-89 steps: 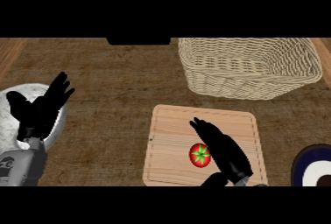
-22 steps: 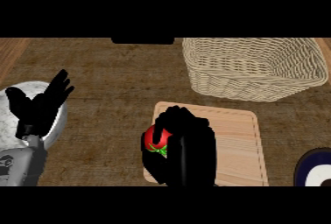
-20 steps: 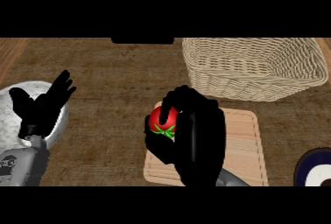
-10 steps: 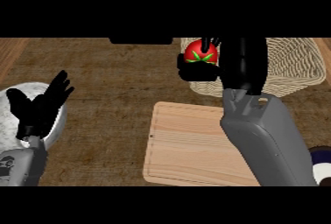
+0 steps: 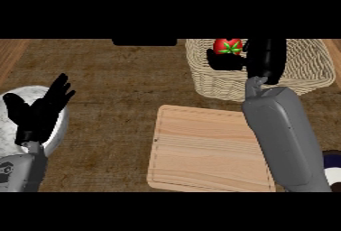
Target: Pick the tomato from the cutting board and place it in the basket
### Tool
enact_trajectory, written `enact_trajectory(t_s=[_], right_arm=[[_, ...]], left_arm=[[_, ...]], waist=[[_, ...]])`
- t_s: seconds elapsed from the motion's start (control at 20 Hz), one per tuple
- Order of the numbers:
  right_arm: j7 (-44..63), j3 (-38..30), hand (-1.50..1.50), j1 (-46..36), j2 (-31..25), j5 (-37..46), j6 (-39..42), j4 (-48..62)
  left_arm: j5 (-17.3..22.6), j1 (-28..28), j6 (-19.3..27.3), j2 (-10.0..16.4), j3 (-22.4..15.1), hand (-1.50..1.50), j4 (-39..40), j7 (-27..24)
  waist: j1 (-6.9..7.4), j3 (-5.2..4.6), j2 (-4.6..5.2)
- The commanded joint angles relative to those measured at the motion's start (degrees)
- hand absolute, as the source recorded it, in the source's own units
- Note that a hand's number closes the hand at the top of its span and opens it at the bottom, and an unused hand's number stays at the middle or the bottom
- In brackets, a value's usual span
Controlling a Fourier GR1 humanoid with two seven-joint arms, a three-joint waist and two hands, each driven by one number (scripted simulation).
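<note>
At the far left, my left hand (image 5: 39,113) rests with fingers spread, in front of a pale bowl (image 5: 10,97). The cutting board (image 5: 206,153) lies in the middle. On the right, my right hand (image 5: 265,54) is curled round the tomato (image 5: 228,46), holding it over the basket's (image 5: 220,83) left part.

Red tomato (image 5: 228,46) abv wicker basket (image 5: 221,80)

Open counter (image 5: 113,81) left of cutting board (image 5: 206,153), basket (image 5: 306,67) wall beyond
</note>
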Motion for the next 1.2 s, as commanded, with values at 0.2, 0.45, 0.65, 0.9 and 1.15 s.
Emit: enact_trajectory(t_s=[0.2,0.45,0.65,0.9,1.15], right_arm=[[-7.86,-6.46,-1.50,-7.73,-1.17,-3.64,-2.67,15.62],[-15.52,-7.93,-1.50,-7.31,0.05,-8.19,-5.28,16.93],[-12.42,-14.49,-1.50,-4.74,-2.21,-12.76,-7.76,9.88],[-13.96,-22.40,-1.50,-1.31,-5.05,-21.67,-9.01,2.92],[-13.33,-27.28,-1.50,7.13,-10.69,-31.05,-0.07,-4.70]], left_arm=[[-0.83,-0.77,0.03,0.06,0.33,0.00,0.93,0.94],[-2.06,0.07,1.31,-1.59,0.11,0.00,2.93,-1.55],[-0.16,0.14,-0.52,0.12,1.07,0.00,0.61,1.41],[0.12,-1.40,-1.05,2.17,2.37,0.00,0.95,2.75],[-0.95,-0.58,0.14,-0.59,0.72,0.00,1.79,2.19]], waist=[[0.22,-0.12,0.06],[0.17,-0.13,0.11],[-0.46,-0.09,-0.19],[-1.25,-0.06,-0.28],[-1.39,-0.11,-0.26]])
